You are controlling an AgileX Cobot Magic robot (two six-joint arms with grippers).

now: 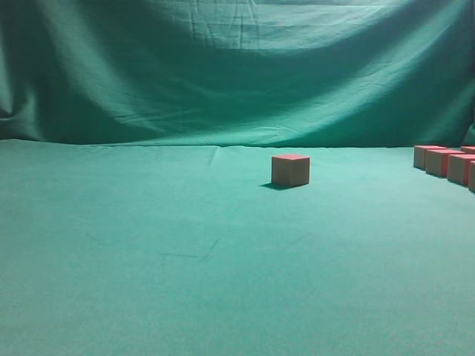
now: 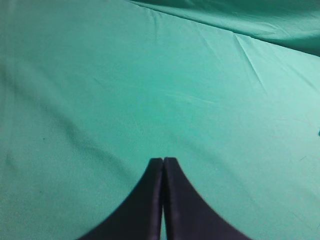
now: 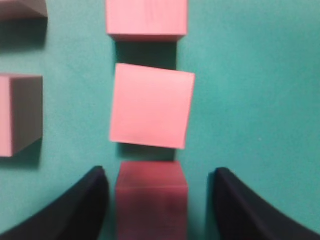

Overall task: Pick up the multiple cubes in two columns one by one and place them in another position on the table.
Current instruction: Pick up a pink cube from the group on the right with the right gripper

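The right gripper (image 3: 152, 200) hangs with its black fingers spread wide on either side of the nearest small wooden cube with a red-pink top (image 3: 151, 197), which sits at the end of one column on the green cloth-covered table (image 3: 250, 100). The next cube (image 3: 151, 106) lies just beyond, slightly skewed, so closing off-centre could nudge it or twist the target. One placed cube (image 1: 290, 170) stands alone mid-table. The left gripper (image 2: 163, 200) hangs pressed closed, holding nothing.

My left gripper (image 2: 163, 162) has smooth black fingers tapering to points. My right gripper (image 3: 159, 180) shows matching curved matte-black fingers.
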